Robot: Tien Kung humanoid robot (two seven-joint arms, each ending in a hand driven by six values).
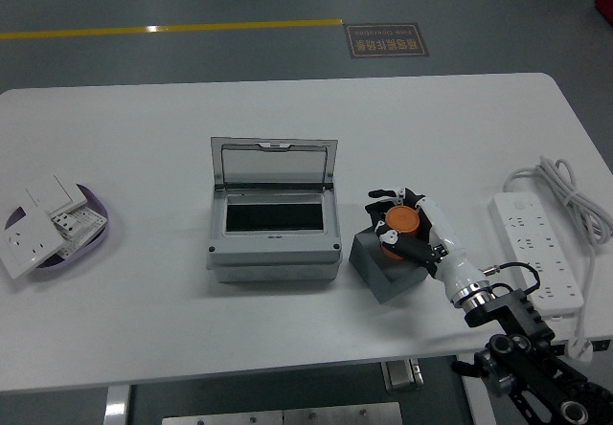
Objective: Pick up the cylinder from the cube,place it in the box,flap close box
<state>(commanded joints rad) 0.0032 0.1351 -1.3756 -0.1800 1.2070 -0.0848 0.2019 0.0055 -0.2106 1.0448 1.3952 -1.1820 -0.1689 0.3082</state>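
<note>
Reaching from the lower right, the right hand [414, 226] grips the orange cylinder [401, 220] atop the dark grey cube [379, 264], beside the open grey box [274, 229], with the white power strip [536, 249] near the table's right edge.

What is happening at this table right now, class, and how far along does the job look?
The robot's right hand has its fingers wrapped around an orange cylinder that sits on top of a grey cube. To the left of the cube stands a grey box with its flap raised and nothing visible inside. So the cylinder has not gone into the box yet. The left hand is out of view. A power strip and a dish of switch plates lie untouched at the sides.
</note>
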